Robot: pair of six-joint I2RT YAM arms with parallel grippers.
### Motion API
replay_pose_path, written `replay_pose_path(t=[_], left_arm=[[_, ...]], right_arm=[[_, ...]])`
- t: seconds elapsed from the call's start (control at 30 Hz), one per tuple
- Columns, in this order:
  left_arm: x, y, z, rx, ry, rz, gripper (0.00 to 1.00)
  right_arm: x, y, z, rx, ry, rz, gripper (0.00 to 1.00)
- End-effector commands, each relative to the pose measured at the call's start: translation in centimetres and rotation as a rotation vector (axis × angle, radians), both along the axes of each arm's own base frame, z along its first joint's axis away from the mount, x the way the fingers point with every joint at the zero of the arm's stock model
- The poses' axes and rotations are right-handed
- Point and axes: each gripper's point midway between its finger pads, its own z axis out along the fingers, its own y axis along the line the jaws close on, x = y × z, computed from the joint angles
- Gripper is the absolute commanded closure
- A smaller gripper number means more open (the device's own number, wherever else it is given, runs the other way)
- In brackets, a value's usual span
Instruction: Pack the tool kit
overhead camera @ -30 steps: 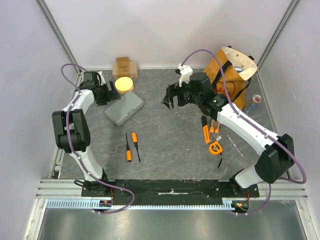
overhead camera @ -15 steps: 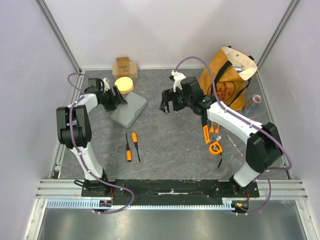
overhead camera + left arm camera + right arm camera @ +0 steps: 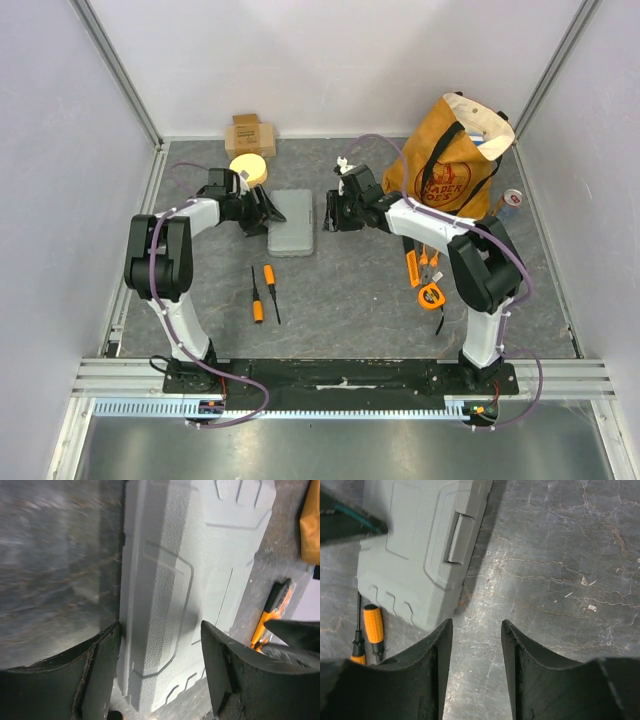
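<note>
The closed grey tool kit case (image 3: 293,222) lies flat in the middle of the table. It fills the left wrist view (image 3: 190,575), and its latch side shows in the right wrist view (image 3: 415,545). My left gripper (image 3: 262,212) is open at the case's left edge, with the edge between its fingers (image 3: 160,672). My right gripper (image 3: 336,212) is open and empty just right of the case, over bare table (image 3: 476,645). Two orange-and-black screwdrivers (image 3: 262,290) lie in front of the case. More orange tools (image 3: 418,265) and a tape measure (image 3: 431,296) lie at the right.
An orange-brown tote bag (image 3: 450,165) stands at the back right with a can (image 3: 510,204) beside it. A tan cardboard box (image 3: 249,134) and a yellow round object (image 3: 247,168) sit at the back left. Walls enclose three sides.
The case has slid right and turned square, with my left gripper moving right along with it. My right gripper has come down and left to the case's right side.
</note>
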Motion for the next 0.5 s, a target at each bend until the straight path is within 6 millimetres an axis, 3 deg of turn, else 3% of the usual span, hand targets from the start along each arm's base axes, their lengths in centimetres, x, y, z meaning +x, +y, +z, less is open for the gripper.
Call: replay_pose_path(t=[0.0, 0.33, 0.47], left_arm=[[-0.4, -2.4, 2.6, -0.069, -0.043, -0.019, 0.31], [-0.2, -1.7, 2.4, -0.018, -0.061, 0.003, 0.32], [-0.3, -1.7, 2.3, -0.022, -0.054, 0.0, 0.38]], right_arm=[[2.4, 1.1, 1.2, 0.029, -0.022, -0.085, 0.51], [5.1, 2.0, 0.3, 0.064, -0.039, -0.132, 0.61], [6.1, 3.2, -0.4, 0.076, -0.032, -0.102, 0.63]])
